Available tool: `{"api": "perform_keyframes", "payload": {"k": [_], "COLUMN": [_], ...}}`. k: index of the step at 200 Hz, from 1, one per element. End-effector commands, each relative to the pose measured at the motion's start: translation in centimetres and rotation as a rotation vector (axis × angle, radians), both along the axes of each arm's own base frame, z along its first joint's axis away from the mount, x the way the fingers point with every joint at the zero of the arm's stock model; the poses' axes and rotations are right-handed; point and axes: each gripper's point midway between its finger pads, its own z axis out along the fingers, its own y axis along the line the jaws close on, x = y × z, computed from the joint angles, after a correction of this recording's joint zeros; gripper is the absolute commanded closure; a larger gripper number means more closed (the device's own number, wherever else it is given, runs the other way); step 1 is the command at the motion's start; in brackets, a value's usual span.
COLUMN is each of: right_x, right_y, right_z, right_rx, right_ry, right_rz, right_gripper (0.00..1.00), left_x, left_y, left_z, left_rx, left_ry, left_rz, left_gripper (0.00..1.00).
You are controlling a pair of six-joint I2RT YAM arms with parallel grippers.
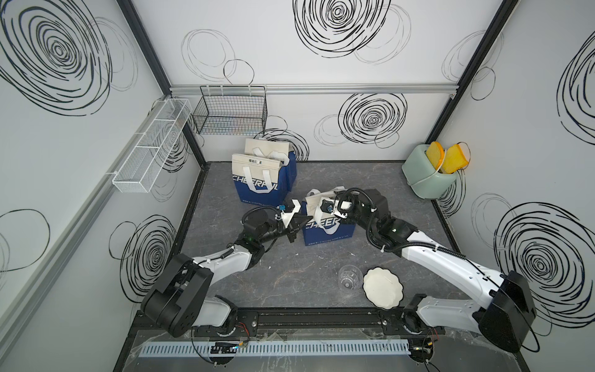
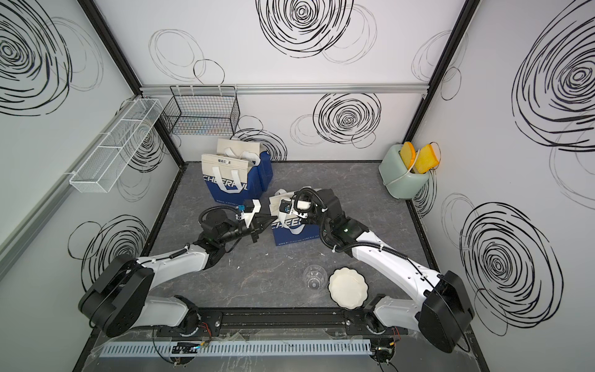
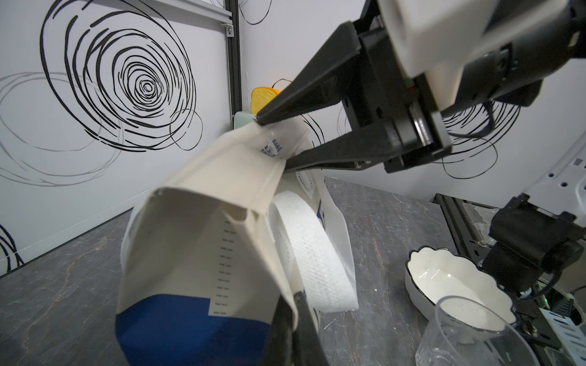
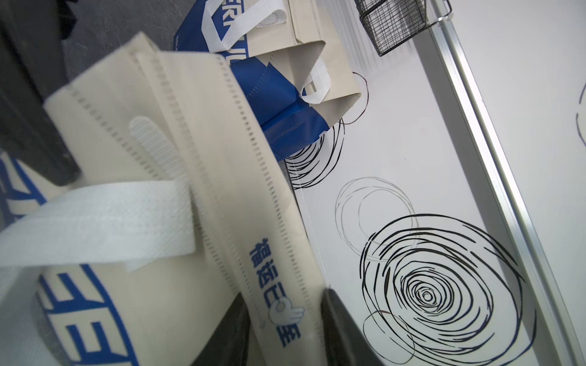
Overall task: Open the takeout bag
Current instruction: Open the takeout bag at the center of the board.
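Clamping a side edge of the cream-and-blue non-woven takeout bag [image 1: 328, 230], the left gripper [image 3: 293, 329] has its black jaws pressed together on the fabric, as the left wrist view shows. The right gripper [image 3: 272, 141] reaches over the bag from the opposite side. Its jaws stand apart and straddle the folded cream top flap [image 4: 260, 221], with one fingertip touching the flap's corner; I cannot tell whether they pinch it. A white woven handle [image 3: 314, 253] loops loose just below that flap.

The bag stands upright near the middle of the dark grey marbled tabletop [image 1: 289, 283], between the two grippers, its blue lower half and printed lettering facing the robot's base. Two matching cream-and-blue bags [image 1: 257, 183] stand together near the back wall, apart from it. Near the front edge, well away from the bag, a clear plastic cup [image 1: 349, 277] lies just beside a white scalloped bowl [image 1: 383, 288]. A mint-green toaster [image 1: 425, 174] holding yellow slices sits in the far corner on the robot's right.
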Motion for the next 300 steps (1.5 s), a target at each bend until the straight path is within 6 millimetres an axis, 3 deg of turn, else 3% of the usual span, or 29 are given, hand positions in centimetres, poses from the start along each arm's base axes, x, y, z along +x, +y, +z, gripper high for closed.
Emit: {"api": "perform_keyframes", "payload": {"k": [1,30,220,300], "right_x": [0.6,0.3,1.2,2.2], "right_y": [-0.4,0.0,-0.8,-1.5], "right_z": [-0.1,0.3,6.1,5.9], "right_rx": [-0.027,-0.027,-0.066,-0.178], "right_ry": [-0.029,-0.011,-0.023,-0.082], "right_rz": [-0.033,-0.003,-0.001,-0.027], "right_gripper": [0.71,1.00,1.00,1.00], "left_x": [-0.9,-0.8,-0.8,-0.8], "left_y": [-0.1,-0.1,0.1,0.1], "left_z": [1.5,1.4,1.4,1.2], "left_rx": [-0.026,-0.024,-0.011,-0.006], "left_ry": [-0.070,-0.069,-0.076,-0.072], "left_rz": [-0.028,-0.026,-0.018,-0.018], "left_gripper": [1.00,1.00,1.00,1.00]}}
